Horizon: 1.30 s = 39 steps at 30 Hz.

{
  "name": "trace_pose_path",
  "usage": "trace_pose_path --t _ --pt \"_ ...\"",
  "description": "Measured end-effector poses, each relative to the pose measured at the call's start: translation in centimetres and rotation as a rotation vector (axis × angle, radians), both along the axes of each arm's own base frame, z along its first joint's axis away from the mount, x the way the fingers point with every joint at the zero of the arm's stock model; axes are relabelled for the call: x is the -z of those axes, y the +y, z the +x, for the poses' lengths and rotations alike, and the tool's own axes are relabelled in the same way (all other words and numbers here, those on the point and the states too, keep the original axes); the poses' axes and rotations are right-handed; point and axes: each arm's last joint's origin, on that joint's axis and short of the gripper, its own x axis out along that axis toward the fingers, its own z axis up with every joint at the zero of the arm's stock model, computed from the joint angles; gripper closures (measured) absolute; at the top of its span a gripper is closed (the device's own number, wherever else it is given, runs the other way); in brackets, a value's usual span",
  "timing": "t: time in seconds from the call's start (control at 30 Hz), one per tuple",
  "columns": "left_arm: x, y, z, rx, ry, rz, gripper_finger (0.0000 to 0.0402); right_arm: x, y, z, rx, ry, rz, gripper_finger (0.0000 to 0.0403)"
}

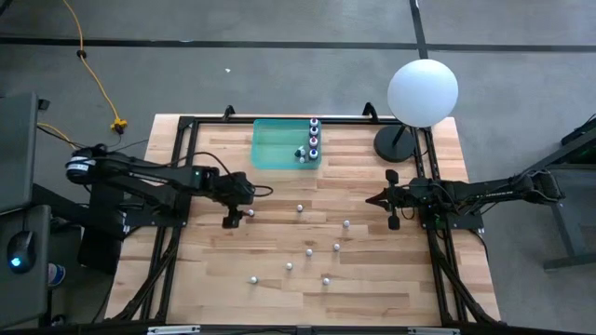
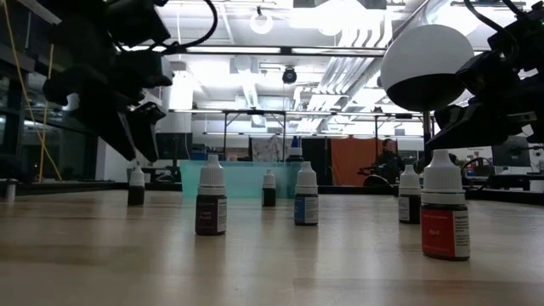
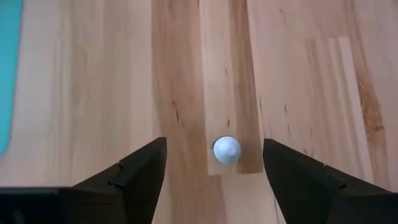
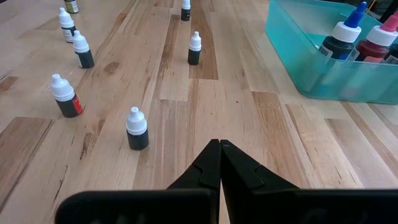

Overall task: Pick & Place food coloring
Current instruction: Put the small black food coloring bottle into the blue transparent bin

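Observation:
Several tiny food coloring bottles with white caps stand scattered on the wooden table [image 1: 279, 298]. My left gripper [image 1: 233, 219] points down, open, above one bottle [image 1: 250, 213]. In the left wrist view that bottle's white cap [image 3: 226, 150] shows between the spread fingers of the gripper [image 3: 214, 143], touching neither. In the low view the gripper [image 2: 140, 127] hangs over this bottle [image 2: 136, 185]. My right gripper [image 1: 377, 198] is shut and holds nothing, hovering near the table's right side [image 4: 219, 155]. A teal bin [image 1: 279, 146] holds several bottles [image 1: 314, 140].
A white globe lamp [image 1: 422, 91] stands on a dark base [image 1: 396, 144] at the far right corner. Loose bottles [image 1: 300, 207] [image 1: 337, 247] [image 1: 326, 279] dot the table's middle and near part. The bin [image 4: 323, 62] sits at the far edge. In the low view a person [image 2: 388, 157] shows in the room beyond.

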Motion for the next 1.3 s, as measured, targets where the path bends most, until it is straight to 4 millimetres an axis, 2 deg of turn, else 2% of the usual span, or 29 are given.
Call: trace_pose_path --t 0.23,0.77,1.3 --pt "1.0 -0.7 0.6 0.036 0.041 -0.008 0.0142 0.0 0.0 0.0 0.0 -0.001 0.0 0.0402" --pt "2.1 -0.6 1.4 -0.002 0.06 -0.004 0.0146 0.0 0.0 0.0 0.0 -0.001 0.0 0.0402" --pt "2.1 -0.6 1.3 -0.004 0.07 -0.007 0.027 0.0 0.0 0.0 0.0 -0.001 0.0 0.0402"
